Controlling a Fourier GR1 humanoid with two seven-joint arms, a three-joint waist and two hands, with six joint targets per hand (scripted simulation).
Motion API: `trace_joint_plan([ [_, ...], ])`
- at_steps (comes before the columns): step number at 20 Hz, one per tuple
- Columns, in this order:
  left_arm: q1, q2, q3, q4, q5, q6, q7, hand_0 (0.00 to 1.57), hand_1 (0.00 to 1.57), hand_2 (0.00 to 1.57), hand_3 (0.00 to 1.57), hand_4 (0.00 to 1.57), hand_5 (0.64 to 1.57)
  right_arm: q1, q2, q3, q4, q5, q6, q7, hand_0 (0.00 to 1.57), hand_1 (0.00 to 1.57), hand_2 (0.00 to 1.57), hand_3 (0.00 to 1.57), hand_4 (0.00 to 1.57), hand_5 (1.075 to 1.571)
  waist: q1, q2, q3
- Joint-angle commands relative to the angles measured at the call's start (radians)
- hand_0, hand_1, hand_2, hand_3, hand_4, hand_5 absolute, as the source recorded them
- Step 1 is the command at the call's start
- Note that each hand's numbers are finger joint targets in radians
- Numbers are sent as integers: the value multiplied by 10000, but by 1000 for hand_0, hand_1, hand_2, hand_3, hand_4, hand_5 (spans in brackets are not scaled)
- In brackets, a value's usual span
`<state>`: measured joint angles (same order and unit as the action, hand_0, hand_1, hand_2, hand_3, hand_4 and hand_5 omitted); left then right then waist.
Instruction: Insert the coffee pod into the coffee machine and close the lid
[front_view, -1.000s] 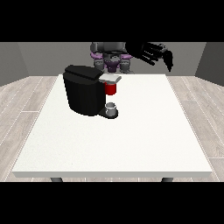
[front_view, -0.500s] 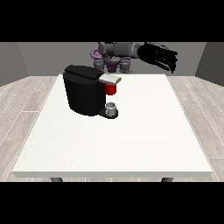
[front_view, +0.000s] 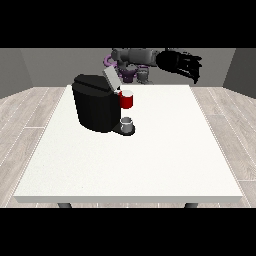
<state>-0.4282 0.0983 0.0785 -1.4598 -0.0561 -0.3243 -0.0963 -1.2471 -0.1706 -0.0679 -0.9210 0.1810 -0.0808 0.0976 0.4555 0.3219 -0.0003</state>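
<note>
**On table: one coffee machine, lid up, one hand showing**

On the white table (front_view: 150, 160), toward the view's left and back, one black coffee machine (front_view: 95, 107) is sitting. Its grey lid (front_view: 111, 79) is standing tilted up, open. One red part (front_view: 127, 100) is showing at the machine's front, just under the lid; cannot tell whether that is the coffee pod or part of the brew head. One small grey cup (front_view: 127, 123) is sitting on the machine's base, right below the red part.

One black hand (front_view: 181, 64) is hanging at the view's right, above the table's far edge, well apart from the machine and touching nothing. Its fingers are pointing toward the view's right, relaxed and spread, holding nothing.

One robot torso (front_view: 132, 62) is partly showing at the back; the machine's lid is overlapping it. The hand at the view's left is not showing at all. Two table legs are cut off at the bottom.
</note>
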Motion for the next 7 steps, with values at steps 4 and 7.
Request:
trace_joint_plan([
  [4,883,185,489,559,26,184,-603,0,0,0,0,266,1571,1010,1315,683,-367,-278,553,-1142,0,0,0,0,181,1571,-1229,-877,-2],
  [7,1339,98,598,1293,37,227,-793,0,0,0,0,266,1571,2115,1675,1644,-993,-818,222,-1326,0,0,0,0,259,1571,-1767,-1665,-2],
])
